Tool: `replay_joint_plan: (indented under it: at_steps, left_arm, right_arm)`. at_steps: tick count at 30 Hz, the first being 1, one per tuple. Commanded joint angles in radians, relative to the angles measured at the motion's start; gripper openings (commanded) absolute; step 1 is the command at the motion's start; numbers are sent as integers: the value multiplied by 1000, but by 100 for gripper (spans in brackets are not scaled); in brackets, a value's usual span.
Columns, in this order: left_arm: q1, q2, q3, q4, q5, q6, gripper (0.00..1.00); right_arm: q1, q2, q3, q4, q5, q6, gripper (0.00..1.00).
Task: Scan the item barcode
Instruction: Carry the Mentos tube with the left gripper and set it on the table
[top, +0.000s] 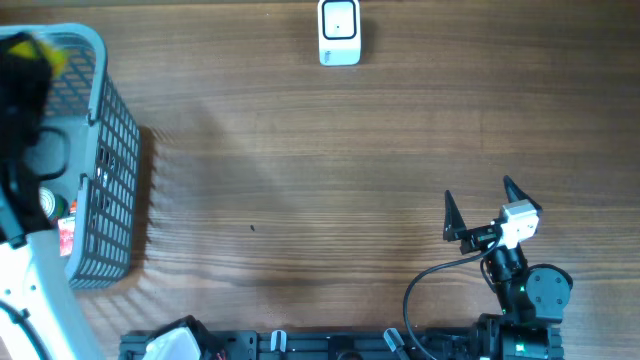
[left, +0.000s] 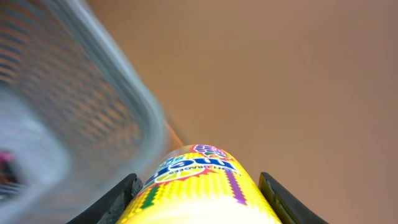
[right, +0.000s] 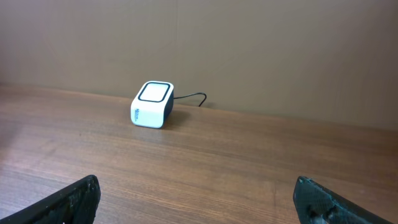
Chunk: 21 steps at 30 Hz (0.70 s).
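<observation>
The left hand (left: 200, 198) grips a yellow printed cylindrical container (left: 198, 184), with a grey mesh plastic basket (left: 93, 93) just beside it. The right hand (right: 196, 190) gapes wide, and a small white box scanner (right: 153, 104) sits ahead of it on the wooden bench (right: 261, 162).

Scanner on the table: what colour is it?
The scanner is white with a dark-rimmed top; right wrist view.

The item (left: 198, 186) is a yellow cylindrical container with multicoloured print and blurred lettering. It sits clamped between the two dark fingers of the left gripper (left: 199, 198), raised off the surface above the far end of the grey mesh basket (top: 118, 150). The scanner (top: 340, 32) is a small white box with a dark-framed top window. It stands upright at the surface's far edge, well apart from the item.
</observation>
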<state>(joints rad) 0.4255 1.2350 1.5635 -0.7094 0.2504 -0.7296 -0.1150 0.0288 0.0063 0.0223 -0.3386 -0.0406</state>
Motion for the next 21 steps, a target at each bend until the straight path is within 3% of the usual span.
replay_joint_plan:
  at_steps: [1,4,9,16,21]
  left_arm:
    - [-241,44,7,32,38,-41,51]
    - [-489,142,7,32,-119,-34,52]
    - [-745,370,7,-14,-357,-33,54]
    - [-880,736,7,-55,-439,-2,54]
    - [-890,890,6,-65,-439,225,49]
  right_arm:
    - [-4,-5,-1,5,9,15,100]
    - [-4,-5,-1,5,9,15,100]
    - [-4,-5,-1,5,9,15,100]
    - [-4,-5,-1,5,9,15,100]
    - [-4,-5,-1,5,9,15,100]
